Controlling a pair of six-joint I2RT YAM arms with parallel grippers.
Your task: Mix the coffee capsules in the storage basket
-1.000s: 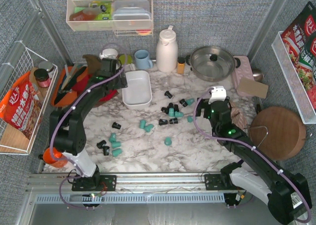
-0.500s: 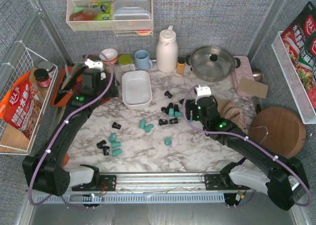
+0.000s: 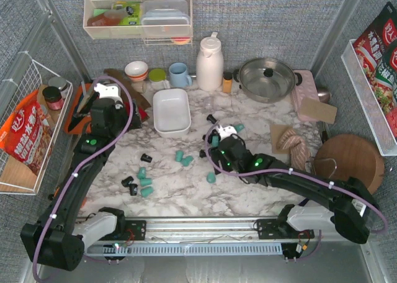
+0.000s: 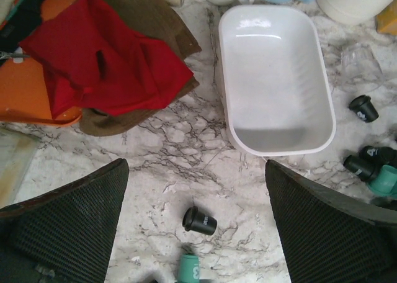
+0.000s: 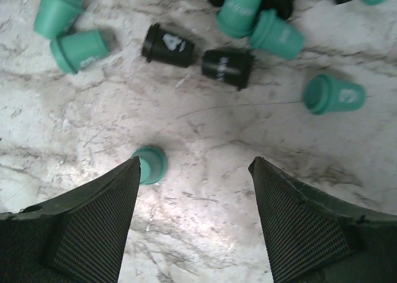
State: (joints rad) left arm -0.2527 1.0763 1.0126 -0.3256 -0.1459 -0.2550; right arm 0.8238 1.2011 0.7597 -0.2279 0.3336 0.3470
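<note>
The left fingers [image 4: 68,227] are spread wide and hold nothing. They hang over bare marble just near of the storage basket [image 4: 273,78], with one black capsule [image 4: 200,221] lying on the worktop [image 4: 173,140] below the gap. The basket is empty and sits at the far middle of the worktop, with a red cloth [image 4: 105,66] to its left. The right fingers [image 5: 310,233] are parted too and grip nothing; a teal capsule [image 5: 151,165] stands just beside one fingertip. All the coffee capsules [image 3: 146,182] lie scattered outside the basket, some to its right by the right fingers and others nearer and to the left.
</note>
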